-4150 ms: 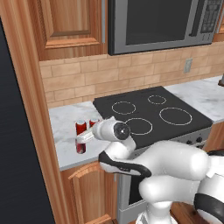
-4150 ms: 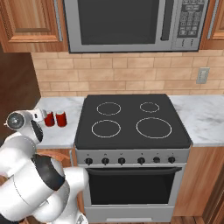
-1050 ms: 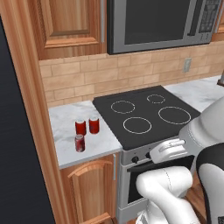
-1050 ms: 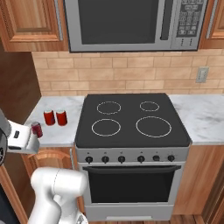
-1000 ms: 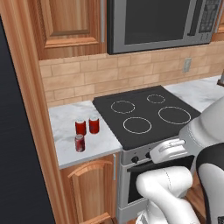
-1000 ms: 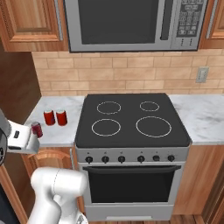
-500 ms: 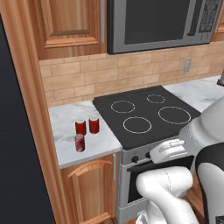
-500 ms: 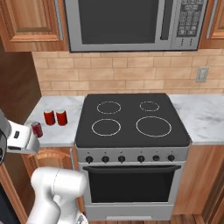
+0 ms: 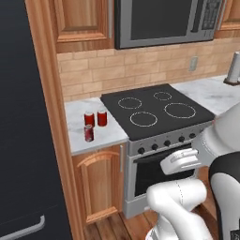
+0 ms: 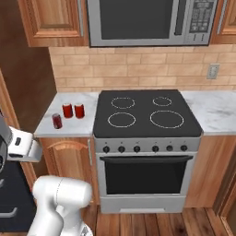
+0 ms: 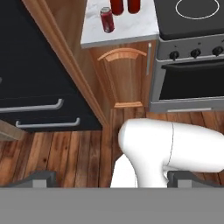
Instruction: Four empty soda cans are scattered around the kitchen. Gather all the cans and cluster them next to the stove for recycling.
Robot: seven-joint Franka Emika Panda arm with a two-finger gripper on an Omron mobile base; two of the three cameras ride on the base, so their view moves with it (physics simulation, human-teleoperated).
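Three red soda cans stand on the marble counter just left of the stove point(image 9: 154, 110): two side by side at the back point(image 9: 89, 118) point(image 9: 101, 117) and one nearer the front edge point(image 9: 88, 133). From the right base view the same cans point(image 10: 67, 110) point(image 10: 79, 110) point(image 10: 57, 120) sit beside the black cooktop point(image 10: 145, 113). The hand view looks down from well back at the front can point(image 11: 106, 19), the pair behind it point(image 11: 117, 5) and the stove front point(image 11: 192, 52). My gripper point(image 11: 113, 179) is open, its fingertips point(image 11: 37, 179) wide apart with nothing between them.
A black fridge point(image 9: 23, 117) with a wooden side panel stands left of the counter point(image 9: 75, 110). A steel microwave point(image 10: 138, 20) hangs over the stove. A wooden cabinet door point(image 11: 124, 78) is under the cans, with plank floor below. A grey object point(image 9: 233, 68) stands on the far right counter.
Since four seconds ago the arm has left the cans and folded back low. Over the last half second the whole picture has shifted: the base has drawn away from the counter. The cans stay put.
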